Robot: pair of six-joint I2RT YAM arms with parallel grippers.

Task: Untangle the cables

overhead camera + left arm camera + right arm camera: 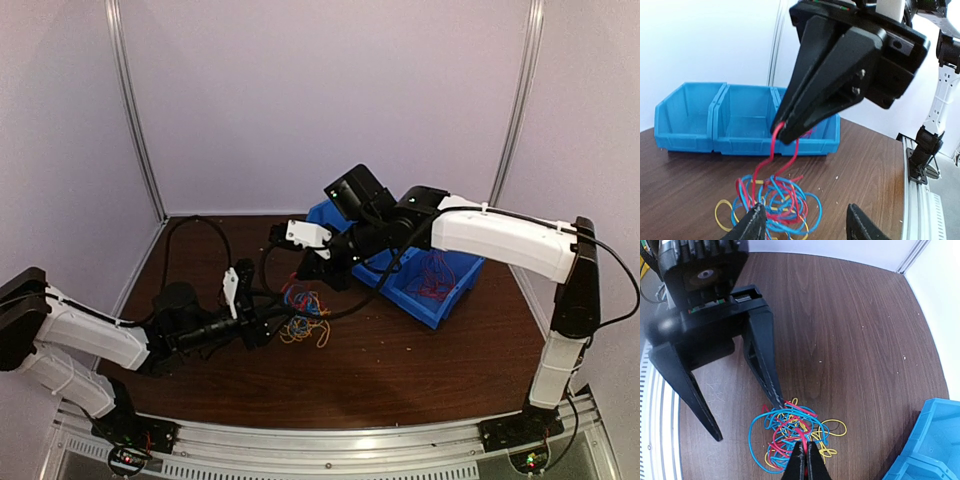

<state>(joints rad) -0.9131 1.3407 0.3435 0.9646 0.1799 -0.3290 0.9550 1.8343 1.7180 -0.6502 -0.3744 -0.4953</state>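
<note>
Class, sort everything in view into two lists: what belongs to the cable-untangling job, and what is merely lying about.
Job: tangled cables; red cable pinched in the shut right tool; open left tool.
Lying about: blue bins; black arm cabling.

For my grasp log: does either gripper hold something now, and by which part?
The right gripper pinches a red cable at the top of its loop. The left gripper is open and holds nothing.

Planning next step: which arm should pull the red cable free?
Likely right: the right gripper is shut on the red cable, raised above the pile; the left gripper is open at the pile.
</note>
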